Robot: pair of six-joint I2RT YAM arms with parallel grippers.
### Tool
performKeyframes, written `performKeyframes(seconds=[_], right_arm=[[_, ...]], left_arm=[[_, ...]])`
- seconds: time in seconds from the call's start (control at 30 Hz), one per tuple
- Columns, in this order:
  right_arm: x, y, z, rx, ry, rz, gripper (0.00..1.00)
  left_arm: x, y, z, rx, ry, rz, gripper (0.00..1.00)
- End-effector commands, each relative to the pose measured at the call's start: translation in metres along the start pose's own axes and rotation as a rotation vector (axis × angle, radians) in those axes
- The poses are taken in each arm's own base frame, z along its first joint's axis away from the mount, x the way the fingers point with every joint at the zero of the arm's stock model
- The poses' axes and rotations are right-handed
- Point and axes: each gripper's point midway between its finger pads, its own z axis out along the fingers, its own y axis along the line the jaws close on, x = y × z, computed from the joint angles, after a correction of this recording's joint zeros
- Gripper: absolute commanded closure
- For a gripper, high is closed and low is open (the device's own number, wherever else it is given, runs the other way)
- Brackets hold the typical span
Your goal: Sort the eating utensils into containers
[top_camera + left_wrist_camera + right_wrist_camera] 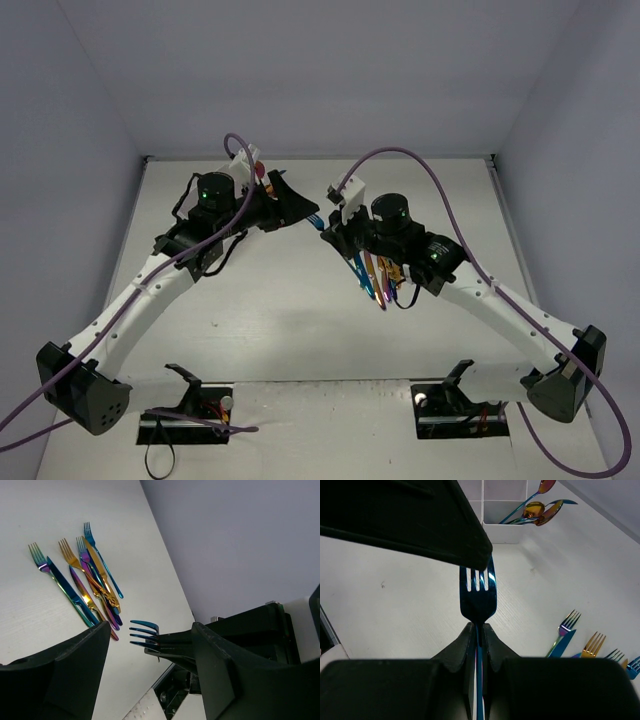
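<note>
Handover of one utensil above a white bench point(395, 610). On the left, the left gripper point(150, 630) has its black jaws wide apart and holds nothing, with the gap set around the tines of a glossy dark blue metal fork point(478, 597). Beyond it, largely hidden by the left arm in the top view, sits a white thin-walled divided container point(504, 532), with gold and blue iridescent spoons point(537, 510) leaning in one compartment. At centre the fork hangs in the air, clear of the bench. To the right, the right gripper point(478, 628) is clamped tight on the fork's slim handle. Further right, under the right arm, a loose pile of iridescent blue, purple and gold forks and knives point(92, 582) lies on the bench.

Risk: the fork is smooth and narrow. If the right gripper lets go before the left has pinched firmly, or the left catches only the tine tips, the fork would likely pivot or drop. The two grippers also look close enough to knock together.
</note>
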Motion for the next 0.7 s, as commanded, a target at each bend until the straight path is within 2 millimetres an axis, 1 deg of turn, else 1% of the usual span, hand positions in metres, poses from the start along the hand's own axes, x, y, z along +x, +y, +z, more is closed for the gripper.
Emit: performKeyframes(seconds=[0.0,0.07,0.1,0.17,0.2,0.3,0.33,0.47,0.53,0.57,0.6,0.63,0.67], right_arm=[[-0.045,0.005,-0.013,-0.014,-0.149,-0.025,1.0],[-0.044,0.005,-0.013,-0.011,-0.148,-0.024,1.0],[-0.043,0.005,-0.012,-0.009,-0.145,-0.022,1.0],[-0.042,0.005,-0.011,-0.01,-0.144,-0.02,1.0],[-0.042,0.005,-0.011,-0.01,-0.147,-0.02,1.0],[-0.042,0.005,-0.009,-0.011,-0.146,-0.021,1.0],[-0.042,0.005,-0.008,-0.012,-0.147,-0.02,1.0],[-0.043,0.006,-0.004,-0.017,-0.148,-0.015,0.94],[-0.042,0.007,-0.002,-0.018,-0.147,-0.014,0.84],[-0.041,0.006,-0.001,-0.018,-0.144,-0.014,0.75],[-0.041,0.006,-0.001,-0.017,-0.143,-0.013,0.69],[-0.04,0.005,-0.001,-0.013,-0.14,-0.013,0.56],[-0.039,0.004,0.0,-0.004,-0.137,-0.011,0.48]], left_arm=[[-0.019,-0.033,-0.001,0.093,-0.072,0.006,0.44],[-0.017,-0.033,0.0,0.094,-0.065,0.001,0.5],[-0.016,-0.033,0.0,0.096,-0.062,-0.002,0.56],[-0.015,-0.034,0.0,0.1,-0.061,-0.006,0.66],[-0.015,-0.035,-0.001,0.101,-0.063,-0.008,0.75],[-0.016,-0.035,-0.003,0.101,-0.077,-0.013,0.96],[-0.019,-0.037,-0.003,0.112,-0.091,-0.007,0.99],[-0.02,-0.039,-0.004,0.13,-0.108,-0.004,1.0],[-0.02,-0.039,-0.005,0.135,-0.112,-0.012,1.0],[-0.02,-0.039,-0.005,0.14,-0.116,-0.016,1.0],[-0.021,-0.037,-0.004,0.137,-0.127,-0.019,1.0],[-0.022,-0.035,-0.005,0.129,-0.137,-0.02,1.0],[-0.025,-0.034,-0.007,0.12,-0.154,-0.011,1.0]])
